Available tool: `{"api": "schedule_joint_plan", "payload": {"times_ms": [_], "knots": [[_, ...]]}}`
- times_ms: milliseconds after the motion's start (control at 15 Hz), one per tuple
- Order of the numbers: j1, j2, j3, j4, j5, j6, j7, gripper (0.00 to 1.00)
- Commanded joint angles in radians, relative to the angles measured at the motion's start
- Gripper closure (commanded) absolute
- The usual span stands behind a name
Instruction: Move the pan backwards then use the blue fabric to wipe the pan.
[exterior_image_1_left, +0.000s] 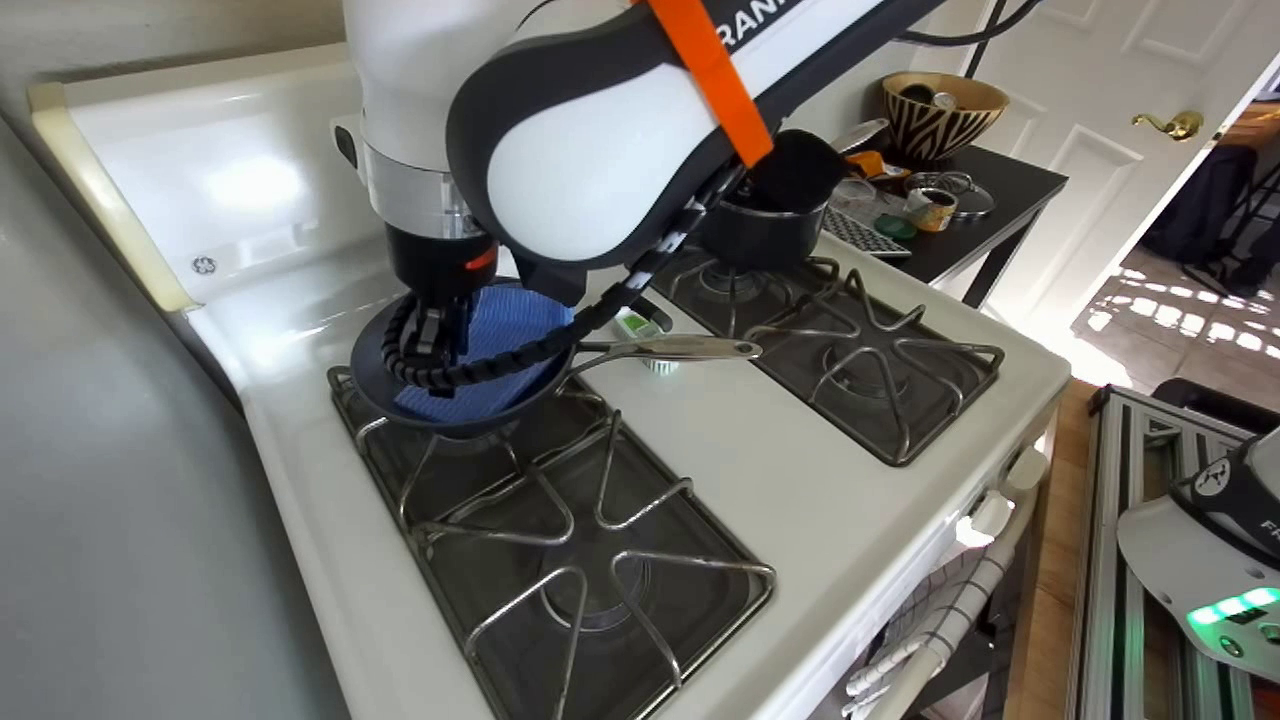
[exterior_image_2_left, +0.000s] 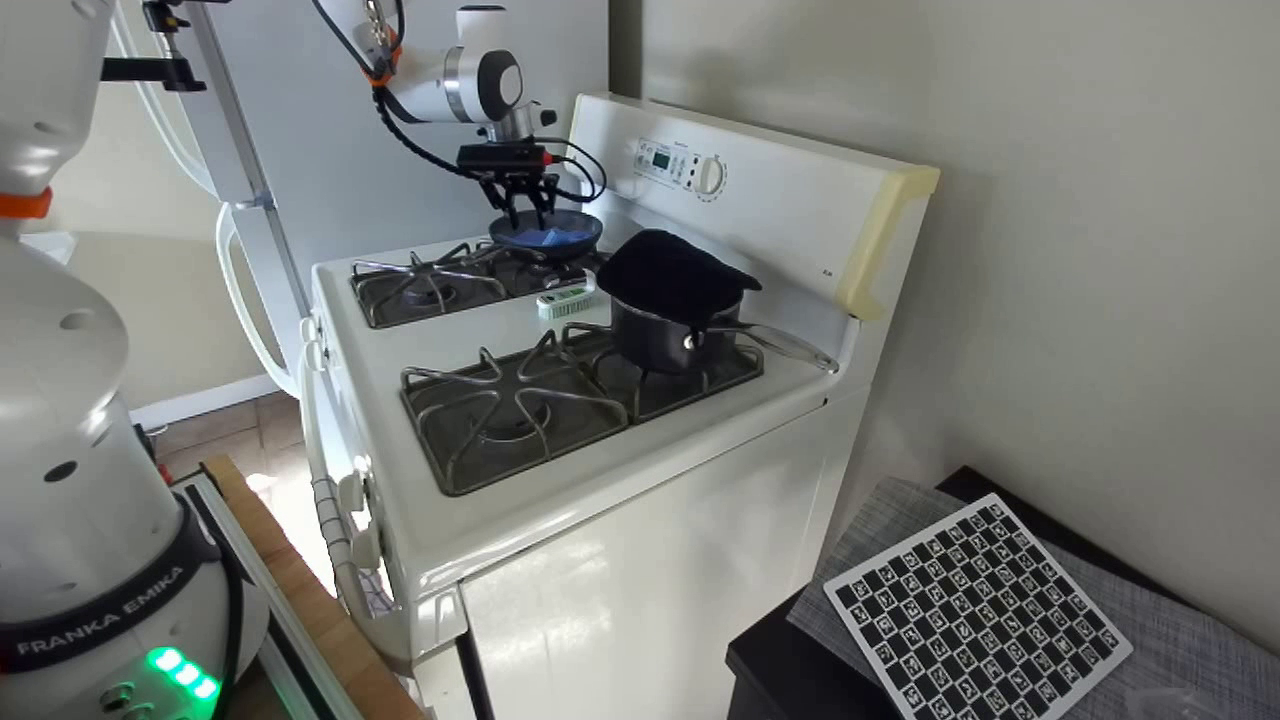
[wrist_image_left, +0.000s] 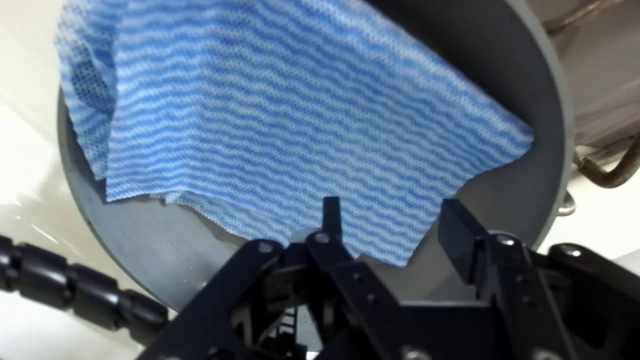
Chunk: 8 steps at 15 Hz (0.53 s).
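Blue cloth (wrist_image_left: 280, 125) lies folded and rumpled inside the pan (exterior_image_1_left: 372, 362), one pointed corner reaching right in the wrist view and another toward the hand (wrist_image_left: 390, 212), whose fingers (wrist_image_left: 457, 235) stand spread with cloth visible between them; whether they touch it I cannot tell. In an exterior view the pan sits over the far end of the left grate (exterior_image_1_left: 690, 563), its handle (exterior_image_1_left: 690, 347) pointing right, the long axis running left to right across a green-and-white object (exterior_image_1_left: 634, 323).
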Motion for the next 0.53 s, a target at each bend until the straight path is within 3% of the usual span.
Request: {"api": "schedule_joint_plan", "payload": {"times_ms": [0, 133, 467], "knots": [[0.003, -0.019, -0.026, -0.017, -0.028, -0.056, 0.030, 0.18], [-0.007, -0.008, -0.029, -0.018, -0.021, -0.046, 0.030, 0.01], [-0.026, 0.010, -0.028, -0.022, -0.008, -0.020, 0.026, 0.00]]}}
